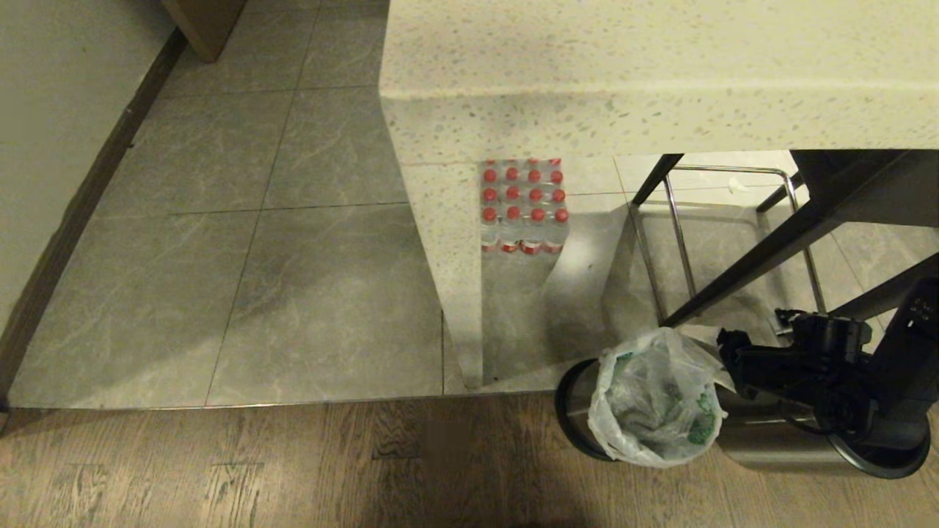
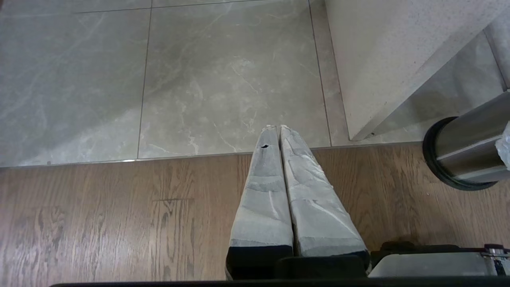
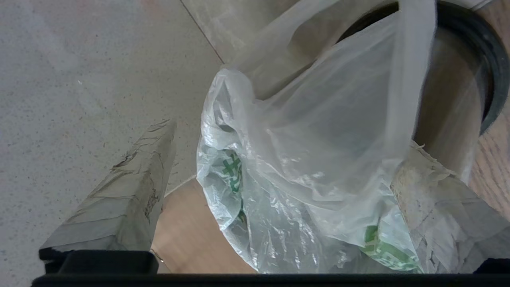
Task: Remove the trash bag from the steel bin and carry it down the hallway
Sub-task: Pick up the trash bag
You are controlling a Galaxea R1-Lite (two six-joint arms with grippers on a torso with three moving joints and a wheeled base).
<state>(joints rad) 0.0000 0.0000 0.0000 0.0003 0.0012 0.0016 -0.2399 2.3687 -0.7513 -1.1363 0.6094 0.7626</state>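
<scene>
Item: my right end effector (image 3: pixel 279 191), wide open astride the trash bag.

Thin translucent white plastic bag with green printing (image 1: pixel 656 396) sits in the round brushed-steel bin (image 1: pixel 579 411), near right on the wooden floor, beside the speckled bench (image 1: pixel 660 66). Taped fingers (image 3: pixel 119 199) bracket its loose top, probably ready to pinch. My left end effector (image 2: pixel 275 131) is pressed shut, parked over the floor.

One steel bin (image 1: pixel 587 411) stands at five o'clock in the head view, holding one trash bag (image 1: pixel 656 400). One shrink-wrapped pack of red-capped bottles (image 1: pixel 524 207) sits at one o'clock under one speckled bench (image 1: pixel 660 73); twelve caps show, in three rows of four. One chrome-framed chair (image 1: pixel 726 235) stands at three o'clock. Two end effectors appear: the right end effector (image 1: pixel 726 359) and the left end effector (image 2: pixel 275 131).
</scene>
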